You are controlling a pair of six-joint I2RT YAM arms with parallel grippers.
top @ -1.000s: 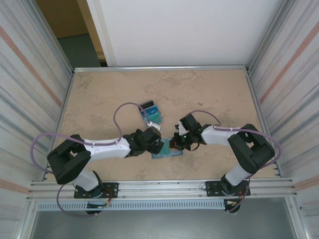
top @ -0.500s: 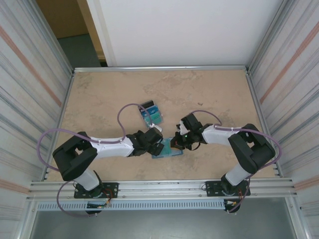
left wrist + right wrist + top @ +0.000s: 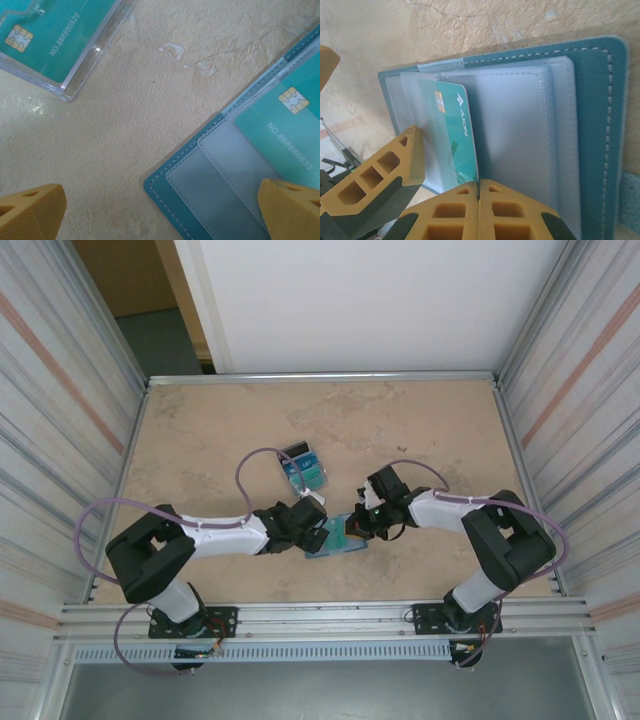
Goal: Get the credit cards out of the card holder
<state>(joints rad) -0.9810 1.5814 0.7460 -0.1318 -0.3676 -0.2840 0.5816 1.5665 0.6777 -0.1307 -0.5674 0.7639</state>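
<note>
- Right gripper [image 3: 479, 187]: fingers pressed together, bottom centre of the wrist view, at the lower edge of the teal card [image 3: 454, 132]. Cannot tell whether they pinch it.
- Teal card: in a clear pocket of the card holder [image 3: 600, 125], which lies open on the table [image 3: 200, 430], lower centre overhead.
- Left gripper [image 3: 162, 207]: fingers spread, one over the holder, one over bare table.
- Other cards [image 3: 302, 468]: in a clear plastic case just above the holder.
- Risk: the unpinned holder likely drags along, and the thin card may slip free.
</note>
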